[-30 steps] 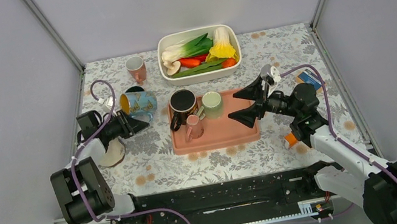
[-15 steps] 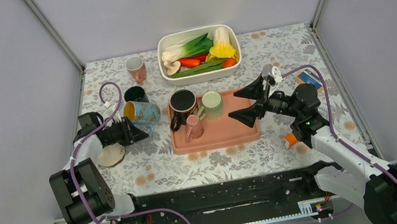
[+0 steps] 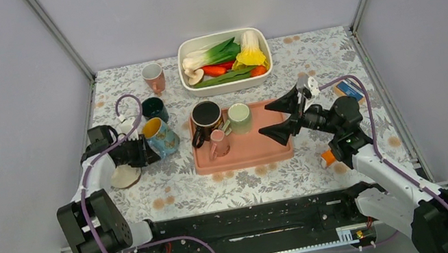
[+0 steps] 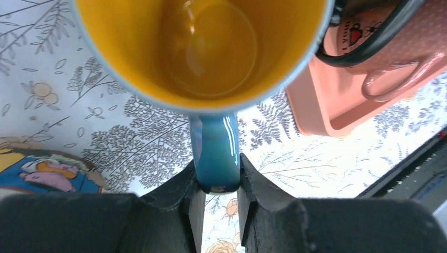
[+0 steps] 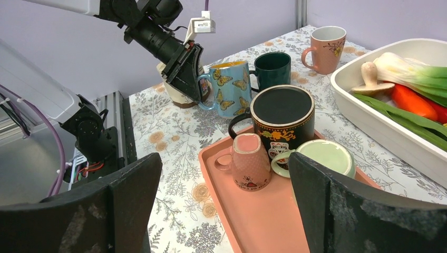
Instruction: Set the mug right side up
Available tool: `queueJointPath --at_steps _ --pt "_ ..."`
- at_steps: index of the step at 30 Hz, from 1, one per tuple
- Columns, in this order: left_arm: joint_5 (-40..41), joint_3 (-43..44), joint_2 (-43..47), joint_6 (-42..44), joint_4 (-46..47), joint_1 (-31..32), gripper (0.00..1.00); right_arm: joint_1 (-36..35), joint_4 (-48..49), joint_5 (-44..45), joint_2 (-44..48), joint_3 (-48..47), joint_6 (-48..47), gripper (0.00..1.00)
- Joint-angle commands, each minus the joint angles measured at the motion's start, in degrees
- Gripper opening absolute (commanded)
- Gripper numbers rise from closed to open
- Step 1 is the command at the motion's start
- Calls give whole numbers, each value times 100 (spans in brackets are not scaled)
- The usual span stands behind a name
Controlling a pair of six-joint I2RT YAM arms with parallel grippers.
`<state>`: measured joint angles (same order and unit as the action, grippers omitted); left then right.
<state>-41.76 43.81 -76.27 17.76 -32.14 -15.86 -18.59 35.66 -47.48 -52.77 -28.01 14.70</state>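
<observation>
The blue butterfly mug (image 3: pixel 161 136) with a yellow inside stands almost upright, mouth up, left of the pink tray (image 3: pixel 260 151). Its base is at or just above the tablecloth; I cannot tell which. My left gripper (image 3: pixel 145 149) is shut on its blue handle (image 4: pixel 215 158), and the yellow inside (image 4: pixel 211 47) fills the left wrist view. The mug also shows in the right wrist view (image 5: pixel 232 87). My right gripper (image 3: pixel 279 119) is open and empty, hovering over the tray's right part (image 5: pixel 224 174).
On the tray stand an upside-down black mug (image 3: pixel 206 117), small pink mug (image 3: pixel 218 143) and green mug (image 3: pixel 239 117). A dark green mug (image 3: pixel 153 107) and a pink mug (image 3: pixel 154 77) stand behind. A white vegetable dish (image 3: pixel 224 60) is at the back. A coaster (image 3: pixel 124 177) lies by the left arm.
My left gripper has turned the blue mug from lying on its side to mouth up and brought it lower and nearer. The right arm has barely moved.
</observation>
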Motion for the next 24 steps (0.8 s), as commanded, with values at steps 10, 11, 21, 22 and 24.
queueJointPath --at_steps 10,11,21,22,24 --pt "1725 -29 803 358 595 360 0 67 88 38 294 64 -186 99" --pt "1929 -88 875 386 666 409 0 70 87 37 304 66 -193 99" --pt "2225 -420 1362 585 560 488 0 90 94 20 383 86 -222 99" --pt "2214 -432 1399 607 513 487 0 91 91 15 389 95 -230 100" --pt "2156 -501 1475 666 472 496 0 92 90 18 404 98 -231 99"
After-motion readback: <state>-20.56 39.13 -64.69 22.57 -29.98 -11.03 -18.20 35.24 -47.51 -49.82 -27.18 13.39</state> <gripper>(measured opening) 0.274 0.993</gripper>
